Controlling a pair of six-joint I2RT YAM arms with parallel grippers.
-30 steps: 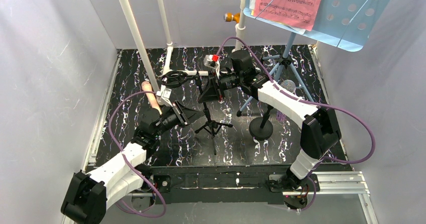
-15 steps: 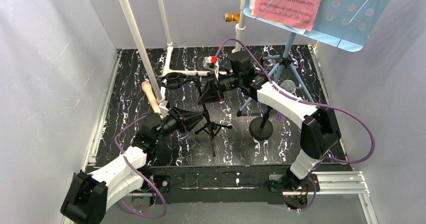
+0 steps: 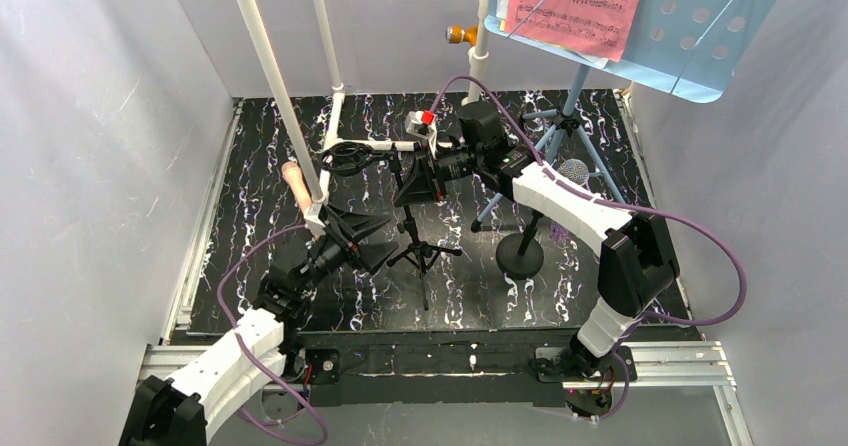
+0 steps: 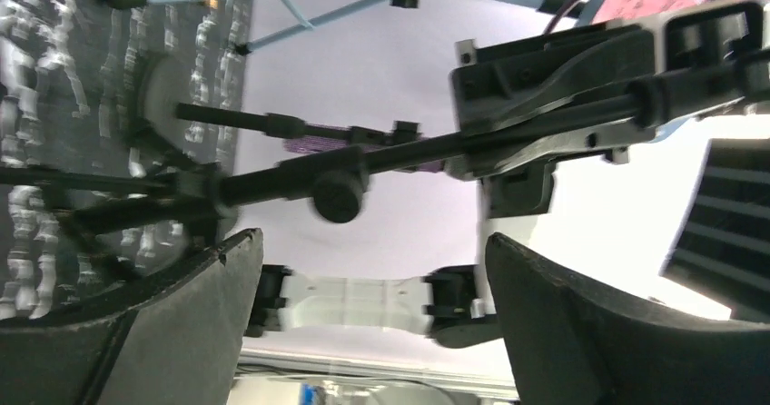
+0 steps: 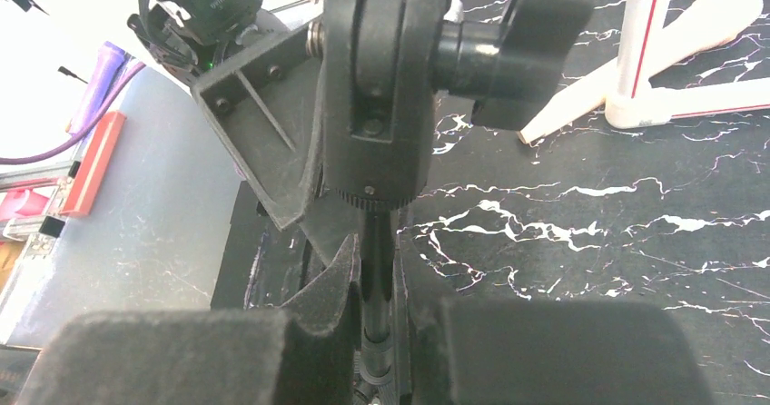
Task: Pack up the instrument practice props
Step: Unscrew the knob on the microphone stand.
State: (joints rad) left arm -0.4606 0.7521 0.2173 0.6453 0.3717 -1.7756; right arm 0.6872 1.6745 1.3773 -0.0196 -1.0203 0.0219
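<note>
The left gripper [image 3: 380, 237] is spread wide with nothing held, just beside the tripod [image 3: 422, 253]; the tripod's post is clamped by the right gripper [image 5: 375, 296]; the pink mic [image 3: 294, 182] is laid on the mat [image 3: 480, 296] by the pipe [image 3: 270, 66]; the purple mic [image 3: 572, 172] is seated above its round base [image 3: 520, 256].

Top camera high, near side, facing down; wrist cameras close up, both showing black tripod [image 3: 418, 249]
</note>
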